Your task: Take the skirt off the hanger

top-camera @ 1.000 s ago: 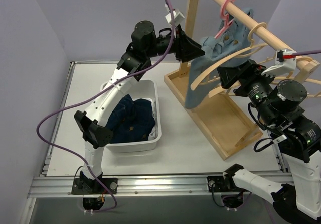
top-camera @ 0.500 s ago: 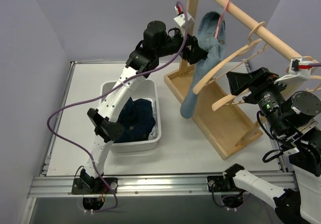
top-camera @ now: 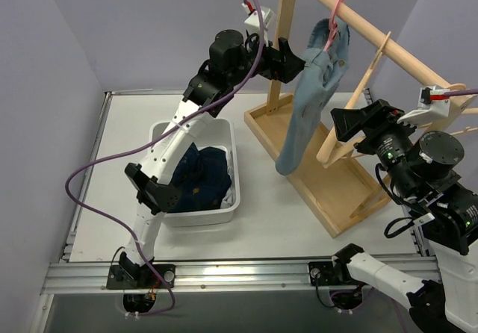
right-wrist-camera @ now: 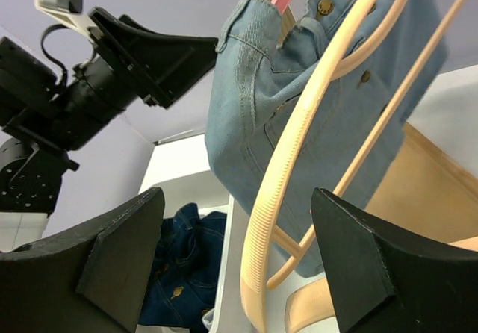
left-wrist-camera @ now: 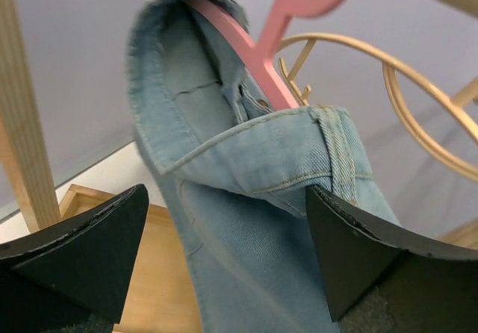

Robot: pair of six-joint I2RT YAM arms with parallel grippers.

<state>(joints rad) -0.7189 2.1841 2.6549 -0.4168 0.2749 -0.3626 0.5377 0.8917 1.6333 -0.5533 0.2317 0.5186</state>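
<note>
Skirt (top-camera: pixel 308 101), pale denim, hangs by its waistband over the pink hanger (top-camera: pixel 334 19) on the wooden rail (top-camera: pixel 366 27), so it likely has to slide off sideways. Left tool (left-wrist-camera: pixel 224 198) sits open astride the waistband, gripping nothing. Right tool (right-wrist-camera: pixel 237 195) is also open, with an empty wooden hanger (right-wrist-camera: pixel 269 213) between it and the cloth.

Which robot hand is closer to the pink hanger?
Left. The left gripper is open at the skirt's waistband, just under the pink hanger. The right gripper is farther off, by the wooden hangers.
</note>
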